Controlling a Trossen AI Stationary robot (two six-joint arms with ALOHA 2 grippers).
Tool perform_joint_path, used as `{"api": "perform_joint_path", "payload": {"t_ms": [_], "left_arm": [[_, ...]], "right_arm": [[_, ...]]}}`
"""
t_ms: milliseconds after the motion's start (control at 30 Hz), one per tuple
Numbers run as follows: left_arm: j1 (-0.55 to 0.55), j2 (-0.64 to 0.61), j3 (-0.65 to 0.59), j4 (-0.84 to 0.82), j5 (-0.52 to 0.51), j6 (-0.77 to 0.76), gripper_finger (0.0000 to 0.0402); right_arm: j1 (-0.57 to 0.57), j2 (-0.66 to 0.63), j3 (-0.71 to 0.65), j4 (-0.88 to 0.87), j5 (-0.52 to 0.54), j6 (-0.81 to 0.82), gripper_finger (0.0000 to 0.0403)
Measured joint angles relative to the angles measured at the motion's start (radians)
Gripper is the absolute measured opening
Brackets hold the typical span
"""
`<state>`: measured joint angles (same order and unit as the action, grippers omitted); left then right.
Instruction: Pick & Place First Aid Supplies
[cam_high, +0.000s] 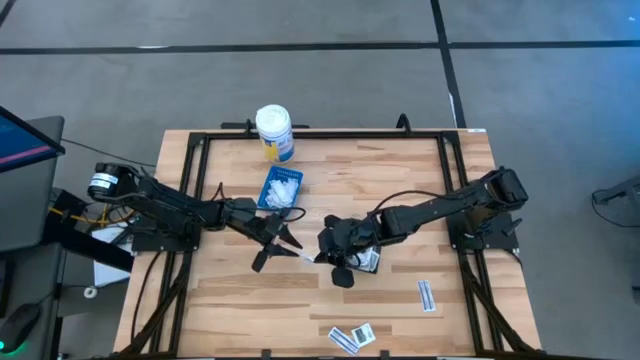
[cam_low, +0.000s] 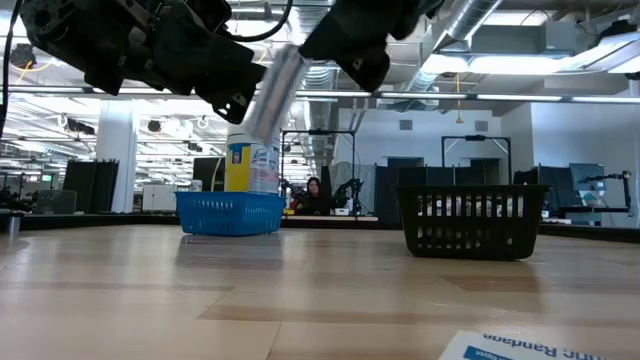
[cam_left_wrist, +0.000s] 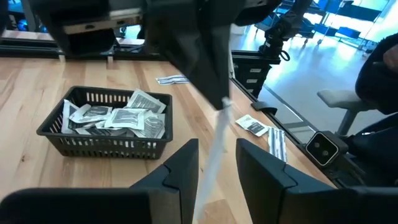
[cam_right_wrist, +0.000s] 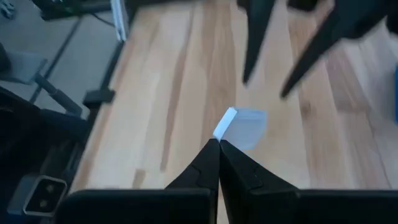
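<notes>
"Bandage" packet (cam_low: 520, 347) foremost, right gripper (cam_right_wrist: 219, 142) pinching strip (cam_right_wrist: 225, 122), left gripper (cam_left_wrist: 217, 155) parted

This is a large open lab or industrial workspace. The low view shows an exposed ceiling with silver ducts (cam_low: 480, 25) and strip lights at the top, black equipment frames (cam_low: 475, 160) mid-frame, and a seated person (cam_low: 314, 196) at centre. The high view shows grey concrete floor (cam_high: 320, 60) around a wooden table (cam_high: 250, 300).
</notes>
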<state>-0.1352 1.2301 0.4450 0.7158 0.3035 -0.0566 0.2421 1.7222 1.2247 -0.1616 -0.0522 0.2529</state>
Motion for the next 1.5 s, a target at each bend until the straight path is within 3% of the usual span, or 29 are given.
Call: {"api": "perform_joint_path", "payload": {"t_ms": [367,533,633,867,1100,1267,1500], "left_arm": [[0.0,0.0,0.0,0.0,0.0,-0.003,0.0108],[0.0,0.0,0.0,0.0,0.0,-0.003,0.0106],[0.0,0.0,0.0,0.0,0.0,-0.002,0.0089],[0.001,0.0,0.001,-0.001,-0.001,0.0,0.0009],[0.008,0.0,0.001,-0.036,-0.032,0.0,0.0011],[0.008,0.0,0.001,-0.065,-0.181,0.0,0.0008],[0.031,0.0,0.001,-0.155,-0.645,-0.003,0.001]], "right_arm": [[-0.018,0.0,0.0,0.111,0.005,-0.037,0.0001],[-0.018,0.0,0.0,0.121,0.103,-0.093,0.0001],[-0.018,0.0,0.0,0.111,0.146,-0.095,0.0001],[-0.015,0.0,0.0,0.102,0.172,-0.038,0.0007],[-0.008,0.0,0.001,0.046,0.182,-0.043,0.0033],[-0.009,0.0,0.001,0.042,0.184,-0.043,0.0049],[-0.017,0.0,0.001,0.034,0.184,-0.043,0.0051]]}}
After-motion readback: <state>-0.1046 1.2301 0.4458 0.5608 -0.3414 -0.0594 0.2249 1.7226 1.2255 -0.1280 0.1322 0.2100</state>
